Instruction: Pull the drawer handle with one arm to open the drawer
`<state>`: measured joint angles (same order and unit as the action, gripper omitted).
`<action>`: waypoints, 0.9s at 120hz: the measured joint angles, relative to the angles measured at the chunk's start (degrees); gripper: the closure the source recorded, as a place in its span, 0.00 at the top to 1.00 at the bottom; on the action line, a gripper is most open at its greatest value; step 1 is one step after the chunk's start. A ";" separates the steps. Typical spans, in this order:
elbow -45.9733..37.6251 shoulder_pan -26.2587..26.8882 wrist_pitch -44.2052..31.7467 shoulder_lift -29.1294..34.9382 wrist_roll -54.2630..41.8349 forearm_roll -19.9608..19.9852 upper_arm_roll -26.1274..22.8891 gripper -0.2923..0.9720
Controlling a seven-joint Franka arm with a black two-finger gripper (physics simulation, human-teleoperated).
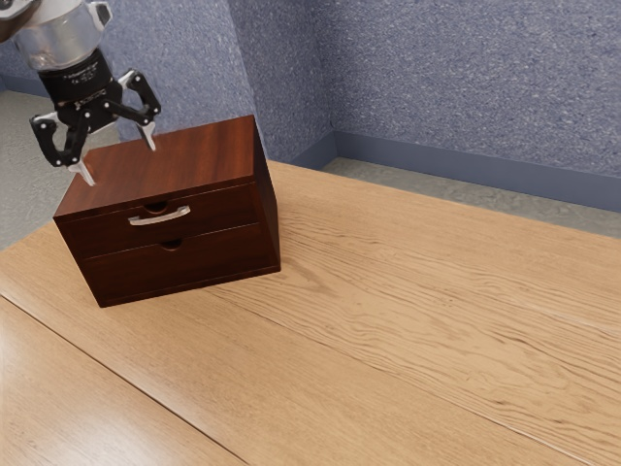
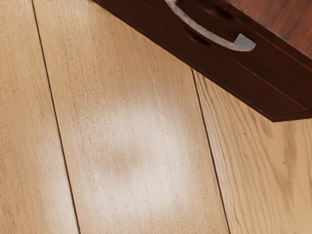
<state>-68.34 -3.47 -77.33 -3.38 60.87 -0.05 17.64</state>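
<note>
Your gripper (image 1: 116, 155) sits in the upper left of the ext view, jaws spread wide w/ nothing btwn them, so it has hold of nothing. The pale fingertips (image 1: 86, 176) point down. One hangs by the cabinet's left top edge and the other over the rear of its top. I can't tell from this angle whether either tip touches the wood, but it looks like a hover.

Just below and right of the gripper is the cabinet (image 1: 175, 209), a dark wood box left of centre in the ext view. The handle (image 1: 159, 216) is a silver bar on the top drawer (image 1: 209, 209), right under the cabinet's top edge. In the wrist view the handle (image 2: 209, 34) shows as a curved metal bar on the cabinet (image 2: 243, 73) front, w/ bare table (image 2: 131, 146) beneath the hand. That suggests the cam looks down past the front face, not at the bar head-on.

The lower drawer (image 1: 179, 260) has only a small notch and no bar that I can see.

Progress, as I read it:
- Top drawer looks flush w/ the front, i.e. shut, so no opening is done yet.
- The approach is partly there: hand near the cabinet, jaws ready, but above the handle and not around it.
- Left to do: drop in front of the face, get the fingers either side of the bar, close, then pull straight out away from the cabinet.

The table (image 1: 408, 320) runs wide to the lower right of the ext view, w/ the blue wall (image 1: 437, 68) behind.
</note>
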 joint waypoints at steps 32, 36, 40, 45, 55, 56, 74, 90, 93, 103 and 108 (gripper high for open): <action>-8.31 0.88 -5.82 0.51 10.52 0.17 0.31 0.77; -10.09 1.34 -7.20 1.19 11.64 0.18 0.34 0.77; -12.11 1.72 -8.93 1.92 12.74 0.19 0.38 0.77; -14.39 2.04 -11.32 2.72 14.05 0.20 0.42 0.77; -17.94 3.42 -16.01 3.87 16.49 0.22 1.43 0.77; -18.16 3.50 -16.48 3.93 16.71 0.23 1.50 0.77; -23.10 3.64 -25.38 5.07 20.42 0.20 2.05 0.77; -25.34 2.56 -30.24 5.96 24.19 0.05 3.53 0.77; -25.98 1.99 -30.89 6.32 24.85 0.04 3.67 0.77; -29.45 -0.20 -33.46 7.77 26.85 0.00 3.84 0.77; -30.87 -0.87 -34.73 8.10 27.75 -0.01 3.87 0.77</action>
<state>-99.21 -4.34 -112.05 4.72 88.62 -0.06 21.51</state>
